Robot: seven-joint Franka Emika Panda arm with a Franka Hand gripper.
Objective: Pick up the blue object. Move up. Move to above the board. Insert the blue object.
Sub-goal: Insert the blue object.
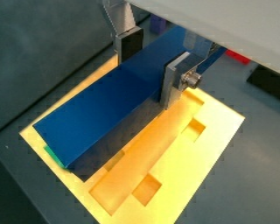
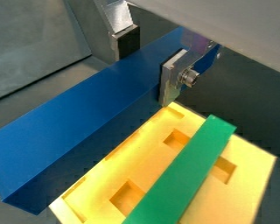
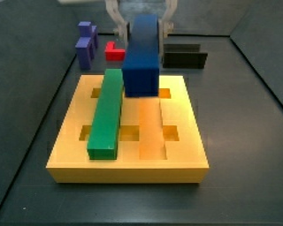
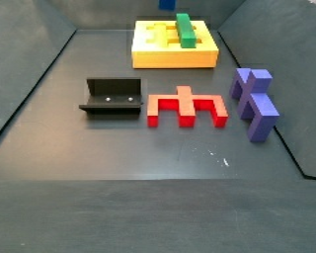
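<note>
Between the claw's [image 1: 152,61] silver fingers [image 1: 175,77], in both wrist views, sits the blue bar [image 1: 108,114], clamped on its two sides. Under it in a wrist view lies the yellow board [image 1: 189,153] with its square holes. In a wrist view the claw [image 2: 149,57] grips the bar [image 2: 84,131] the same way, and a green bar [image 2: 189,171] lies along the board [image 2: 166,157] at the lower right of the frame.

Near the top centre of a side view, the claw [image 3: 144,31] holds the blue bar [image 3: 141,60] over the board [image 3: 132,141], beside the green bar [image 3: 106,115]; whether the blue bar touches the board is unclear. A red piece [image 3: 114,52], purple blocks [image 3: 85,44] and the fixture [image 3: 186,56] stand behind on the table [image 3: 244,132].

At the top of a side view, the board [image 4: 154,49] carries the green bar [image 4: 186,30]; only a blue sliver [image 4: 166,4] shows at the frame edge. Lower down stand the fixture [image 4: 112,96], red piece [image 4: 188,107] and purple blocks [image 4: 257,101].
</note>
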